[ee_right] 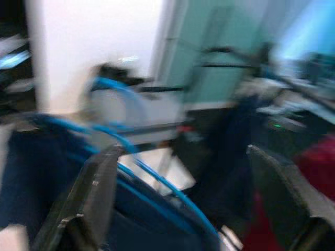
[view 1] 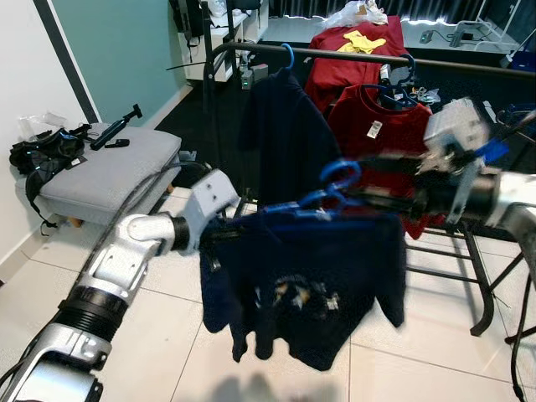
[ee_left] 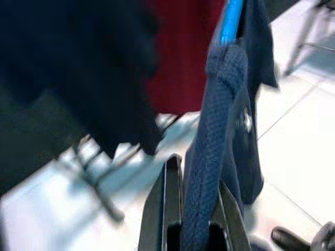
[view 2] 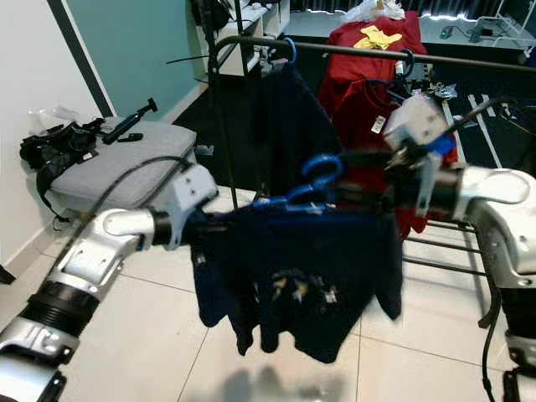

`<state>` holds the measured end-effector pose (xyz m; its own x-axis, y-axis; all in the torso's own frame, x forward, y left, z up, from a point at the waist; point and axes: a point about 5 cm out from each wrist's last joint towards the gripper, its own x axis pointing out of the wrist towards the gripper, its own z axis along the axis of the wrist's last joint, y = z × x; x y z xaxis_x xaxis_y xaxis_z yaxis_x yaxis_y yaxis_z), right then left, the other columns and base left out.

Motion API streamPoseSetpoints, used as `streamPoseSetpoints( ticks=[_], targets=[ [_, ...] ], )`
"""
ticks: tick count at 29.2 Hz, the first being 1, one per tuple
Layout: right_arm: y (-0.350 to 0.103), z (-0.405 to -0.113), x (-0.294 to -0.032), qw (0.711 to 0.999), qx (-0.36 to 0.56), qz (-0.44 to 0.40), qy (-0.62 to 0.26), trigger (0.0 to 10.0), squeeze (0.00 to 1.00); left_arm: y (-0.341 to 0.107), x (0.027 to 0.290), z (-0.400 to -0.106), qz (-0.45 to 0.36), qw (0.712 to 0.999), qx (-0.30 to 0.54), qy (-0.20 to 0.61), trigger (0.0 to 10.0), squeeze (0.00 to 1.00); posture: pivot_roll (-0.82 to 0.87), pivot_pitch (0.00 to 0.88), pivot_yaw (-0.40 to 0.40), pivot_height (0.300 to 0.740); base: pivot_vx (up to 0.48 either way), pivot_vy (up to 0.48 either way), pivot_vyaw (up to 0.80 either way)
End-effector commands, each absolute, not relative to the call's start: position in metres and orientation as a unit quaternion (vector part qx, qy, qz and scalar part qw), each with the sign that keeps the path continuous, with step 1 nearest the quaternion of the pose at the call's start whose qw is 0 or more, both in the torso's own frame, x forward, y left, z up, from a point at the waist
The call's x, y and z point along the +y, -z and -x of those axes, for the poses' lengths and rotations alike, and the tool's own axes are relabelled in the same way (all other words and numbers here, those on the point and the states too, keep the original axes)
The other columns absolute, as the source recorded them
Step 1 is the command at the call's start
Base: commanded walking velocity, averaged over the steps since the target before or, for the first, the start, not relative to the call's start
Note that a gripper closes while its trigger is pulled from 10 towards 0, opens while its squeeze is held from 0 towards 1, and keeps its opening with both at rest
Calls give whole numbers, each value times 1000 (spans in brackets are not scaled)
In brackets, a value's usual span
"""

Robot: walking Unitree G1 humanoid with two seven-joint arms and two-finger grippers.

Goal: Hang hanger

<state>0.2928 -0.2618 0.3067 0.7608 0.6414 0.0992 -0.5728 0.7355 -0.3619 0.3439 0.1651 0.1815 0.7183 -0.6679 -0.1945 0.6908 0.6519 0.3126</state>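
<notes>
1. Left eye view: a black clothes rack (view 1: 360, 57) stands ahead on the tiled floor, already carrying a dark shirt (view 1: 280, 134) and a red shirt (view 1: 377, 126).
2. Between the arms hangs a navy shirt (view 1: 310, 276) on a blue hanger (view 1: 331, 188), held up in front of the rack, below its rail.
3. The shirt looks soft and floppy and likely to sway; the hanger seems light, stiff and thin, best held at a shoulder end or near the hook.
4. The left gripper (ee_left: 196, 219) has its jaws closed narrowly on the shirt's cloth at the hanger's end.
5. The right gripper (ee_right: 178, 209) has its jaws spread wide, with the hanger's blue wire between them, untouched.
</notes>
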Motion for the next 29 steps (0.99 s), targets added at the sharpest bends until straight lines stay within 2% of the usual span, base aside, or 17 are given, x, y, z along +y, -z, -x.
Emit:
streamPoseSetpoints(
  ticks=[1,6,7,8,9,10,11,12,13,14,15,16,18,20,23,25,29],
  targets=[
    [-308,-287,-275,940,-140,126,-285,10000,1000,-182,176,-342,-173,919,29,352,0,0,-13,85,25,740,0,0,0],
    [-304,-283,-299,962,-175,64,-200,10000,1000,-187,182,-339,-152,930,12,334,0,0,-18,99,21,740,0,0,0],
    [-295,-284,-309,969,-194,3,-156,10000,922,-194,182,-337,-132,936,-13,328,0,0,-18,103,19,740,0,0,0],
    [-284,-287,-314,967,-212,-78,-118,10000,290,-202,179,-335,-106,938,-43,327,0,0,-19,104,18,740,0,0,0],
    [-284,-287,-314,967,-212,-78,-118,10000,290,-202,179,-335,-106,938,-43,327,0,0,-19,104,18,740,0,0,0],
    [-263,-292,-312,956,-218,-178,-87,10000,0,-209,174,-331,-74,938,-75,330,0,0,-21,107,20,740,0,0,0],
    [-235,-298,-298,942,-203,-260,-66,10000,0,-212,169,-326,-36,939,-103,325,0,0,-19,109,22,740,0,0,0],
    [-235,-298,-298,942,-203,-260,-66,10000,0,-212,169,-326,-36,939,-103,325,0,0,-19,109,22,740,0,0,0],
    [-217,-301,-286,931,-189,-307,-54,10000,0,-212,166,-322,-12,940,-119,319,4784,0,-19,109,22,740,0,0,0],
    [-201,-304,-273,925,-169,-337,-47,10000,0,-208,167,-318,11,945,-128,300,4784,0,-17,111,24,740,0,0,0],
    [-201,-304,-273,925,-169,-337,-47,10000,0,-208,167,-318,11,945,-128,300,4784,0,-17,111,24,740,0,0,0],
    [-189,-304,-258,926,-146,-345,-53,10000,0,-196,170,-312,28,954,-122,273,10000,0,-16,112,24,740,0,0,0],
    [-175,-303,-235,936,-105,-330,-68,10000,0,-170,177,-300,42,969,-96,222,10000,0,-12,117,14,740,0,0,0],
    [-159,-297,-214,959,-49,-265,-92,10000,0,-142,184,-282,53,983,-59,164,10000,0,-9,123,3,740,0,0,0],
    [-156,-295,-210,963,-36,-250,-97,10000,0,-136,185,-277,56,986,-50,149,10000,0,-9,123,3,740,0,0,0],
    [-135,-283,-200,973,5,-209,-98,10000,0,-111,186,-248,25,994,-11,103,10000,0,14,133,-21,740,0,0,0],
    [-127,-278,-198,978,24,-186,-93,10000,0,-109,187,-238,1,996,-5,85,10000,0,19,138,-26,740,0,0,0]
  ],
)
